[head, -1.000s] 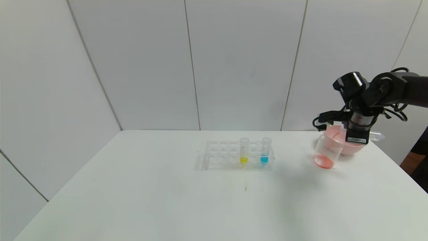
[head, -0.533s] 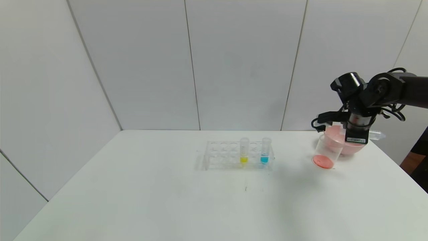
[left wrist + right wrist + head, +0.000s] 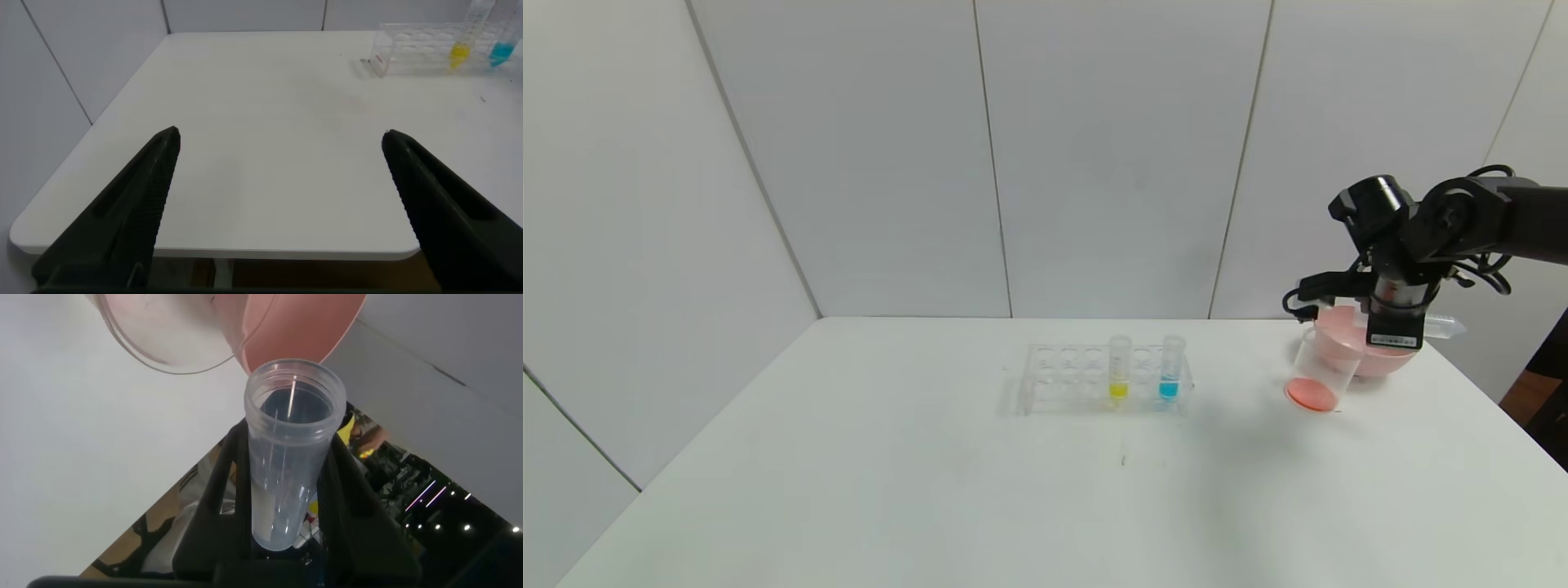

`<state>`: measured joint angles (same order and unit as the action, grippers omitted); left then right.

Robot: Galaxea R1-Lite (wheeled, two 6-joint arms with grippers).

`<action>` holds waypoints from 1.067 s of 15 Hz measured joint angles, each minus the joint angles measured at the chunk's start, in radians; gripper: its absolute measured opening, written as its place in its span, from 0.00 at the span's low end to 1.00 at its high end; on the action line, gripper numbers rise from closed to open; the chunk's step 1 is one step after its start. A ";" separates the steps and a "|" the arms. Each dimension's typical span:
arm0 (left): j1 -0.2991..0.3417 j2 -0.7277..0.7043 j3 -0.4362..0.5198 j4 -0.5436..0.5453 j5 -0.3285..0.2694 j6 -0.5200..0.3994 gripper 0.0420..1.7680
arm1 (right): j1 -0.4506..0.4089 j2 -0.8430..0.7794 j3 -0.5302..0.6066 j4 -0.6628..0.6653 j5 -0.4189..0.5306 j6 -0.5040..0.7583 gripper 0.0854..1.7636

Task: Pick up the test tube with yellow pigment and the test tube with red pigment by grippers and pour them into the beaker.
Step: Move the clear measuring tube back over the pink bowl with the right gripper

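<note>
Right pincer (image 3: 282, 539) fingertips behind tube (image 3: 288, 449)

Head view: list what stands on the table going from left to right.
Clear rack → test tube with yellow pigment → blue-tipped tube → beaker, red liquid at its bottom → pink bowl, with the right gripper above it holding an emptied tube.

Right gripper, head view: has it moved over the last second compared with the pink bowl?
No. The right gripper, shut on the emptied test tube, has stayed still above the pink bowl, beside the beaker.
</note>
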<state>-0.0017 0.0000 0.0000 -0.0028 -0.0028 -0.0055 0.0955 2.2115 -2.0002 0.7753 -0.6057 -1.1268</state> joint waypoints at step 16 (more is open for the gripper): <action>0.000 0.000 0.000 0.000 0.000 0.000 1.00 | -0.049 -0.038 0.000 -0.026 0.223 0.050 0.26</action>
<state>-0.0017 0.0000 0.0000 -0.0028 -0.0032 -0.0057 0.0470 2.1734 -2.0002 0.7489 -0.3826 -1.0772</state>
